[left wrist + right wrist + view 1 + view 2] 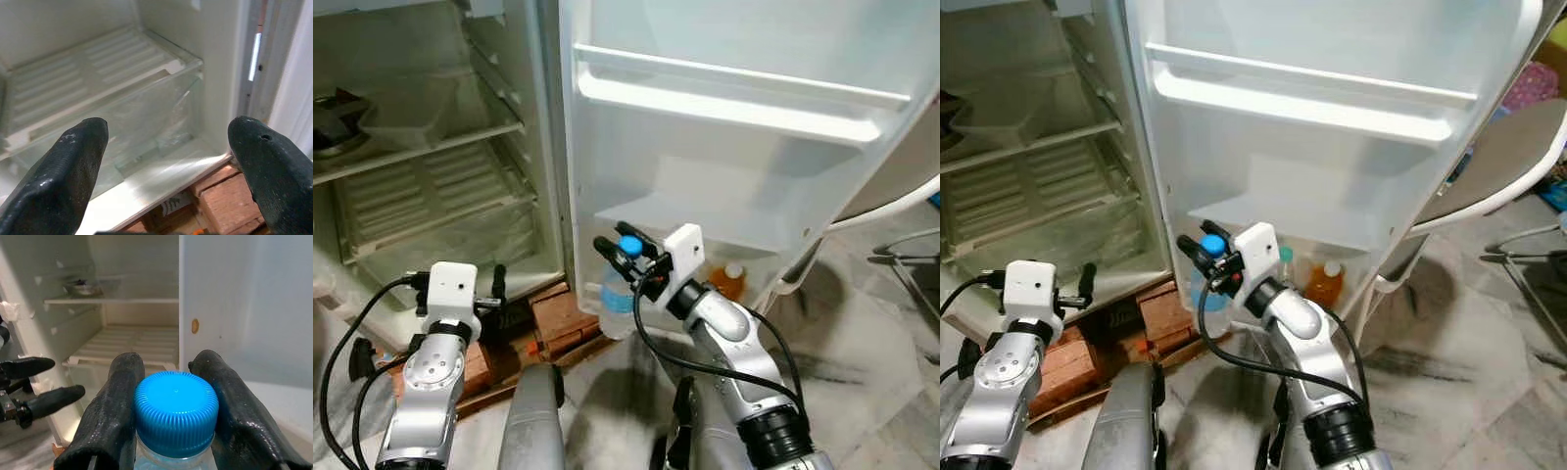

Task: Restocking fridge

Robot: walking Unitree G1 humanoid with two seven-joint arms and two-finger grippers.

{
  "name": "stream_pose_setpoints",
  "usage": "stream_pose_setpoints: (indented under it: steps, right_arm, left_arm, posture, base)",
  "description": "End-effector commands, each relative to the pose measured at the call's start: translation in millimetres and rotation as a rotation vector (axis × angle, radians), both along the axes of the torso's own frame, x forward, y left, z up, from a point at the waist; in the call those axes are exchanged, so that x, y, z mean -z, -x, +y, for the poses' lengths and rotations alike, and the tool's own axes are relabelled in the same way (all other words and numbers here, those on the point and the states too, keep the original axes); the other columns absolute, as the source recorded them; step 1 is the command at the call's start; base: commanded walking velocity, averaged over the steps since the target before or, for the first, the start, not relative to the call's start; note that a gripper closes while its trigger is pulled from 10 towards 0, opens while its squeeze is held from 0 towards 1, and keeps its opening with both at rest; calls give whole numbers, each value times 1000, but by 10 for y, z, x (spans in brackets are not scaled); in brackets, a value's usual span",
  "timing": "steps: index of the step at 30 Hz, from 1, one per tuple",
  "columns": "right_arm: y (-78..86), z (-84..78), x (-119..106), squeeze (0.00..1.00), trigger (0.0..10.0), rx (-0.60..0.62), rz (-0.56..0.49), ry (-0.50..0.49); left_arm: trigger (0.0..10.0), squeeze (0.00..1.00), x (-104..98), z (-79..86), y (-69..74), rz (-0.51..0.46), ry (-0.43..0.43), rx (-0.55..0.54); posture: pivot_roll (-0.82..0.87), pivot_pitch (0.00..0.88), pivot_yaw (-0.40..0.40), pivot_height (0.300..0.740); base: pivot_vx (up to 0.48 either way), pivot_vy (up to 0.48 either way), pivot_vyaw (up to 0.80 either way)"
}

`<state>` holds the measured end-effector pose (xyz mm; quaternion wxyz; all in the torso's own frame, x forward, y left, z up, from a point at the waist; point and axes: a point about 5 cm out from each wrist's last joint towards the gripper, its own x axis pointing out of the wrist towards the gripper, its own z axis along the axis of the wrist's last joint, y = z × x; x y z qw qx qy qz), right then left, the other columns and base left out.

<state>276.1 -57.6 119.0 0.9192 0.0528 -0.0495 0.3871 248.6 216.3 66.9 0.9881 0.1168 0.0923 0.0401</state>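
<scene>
My right gripper point(173, 406) is clenched on the neck of a clear water bottle point(619, 305), one black finger point(115, 416) pressed to each side just under its blue cap point(176, 411). The bottle hangs upright from my fingertips, at the inner edge of the open fridge door point(734, 166), beside the door's bottom shelf point(705, 220). Just beyond my gripper, lower in that door, stand an orange drink bottle point(1324, 284) with a white cap and, near it, a bottle with a green cap point(1285, 257), half hidden behind my wrist camera housing. My left gripper point(166, 161) is released, its two fingers point(63, 171) spread wide and holding nothing, hovering low before the fridge's open cabinet and aimed at the clear crisper drawer point(146, 122) and the ribbed shelf point(93, 63) above it. Under both grippers, red bricks point(563, 318) prop the fridge base. Far to my right stands a chair point(1498, 166).
</scene>
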Motion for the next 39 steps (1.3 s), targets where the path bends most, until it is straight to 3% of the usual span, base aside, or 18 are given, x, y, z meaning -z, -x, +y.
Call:
stream_pose_setpoints:
  steps: [1, 13, 33, 39]
  right_arm:
    - [-61, -41, -70, 0, 10000, 18, -37, 1]
    - [-215, -106, -103, 0, 10000, 100, -69, 34]
    - [-171, -88, -74, 0, 10000, 97, -83, 25]
    - [-165, -71, -78, 0, 10000, 84, -85, 23]
  left_arm:
    - [10000, 0, 2, -27, -14, 4, -7, 12]
    - [10000, 0, -39, -4, 25, -21, -27, 25]
    - [10000, 0, -24, -50, 6, -15, -16, 56]
    - [10000, 0, -9, -55, 15, -9, -9, 47]
  posture:
    - [152, 56, -54, 602]
    - [172, 69, -48, 602]
    - [164, 62, -44, 602]
    - [165, 62, -50, 602]
  base:
    - [0, 0, 0]
    - [0, 0, 0]
    - [369, 0, 0]
    - [0, 0, 0]
